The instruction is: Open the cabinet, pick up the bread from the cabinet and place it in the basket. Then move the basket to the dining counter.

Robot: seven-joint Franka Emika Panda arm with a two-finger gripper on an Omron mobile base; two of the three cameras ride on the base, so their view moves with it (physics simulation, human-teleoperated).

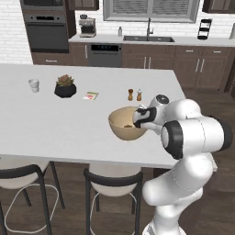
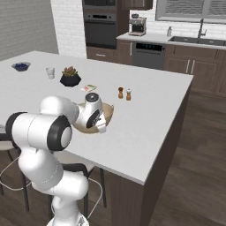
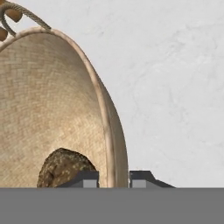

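Bread [image 3: 65,168]: you have it in the basket [image 1: 120,127].
Pincer [image 3: 113,179]: grips the basket rim.
Left: release on the worktop [image 1: 69,124].

One basket [image 1: 125,124], one bread [image 3: 63,168], two shakers [image 1: 135,95], one potted plant [image 1: 65,86], one cup [image 1: 34,85], two stools [image 1: 112,183], one blue bowl [image 2: 21,66]

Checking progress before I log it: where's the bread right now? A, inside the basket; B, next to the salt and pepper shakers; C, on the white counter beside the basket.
A: in the hand view the bread lies inside the basket, behind its rim.
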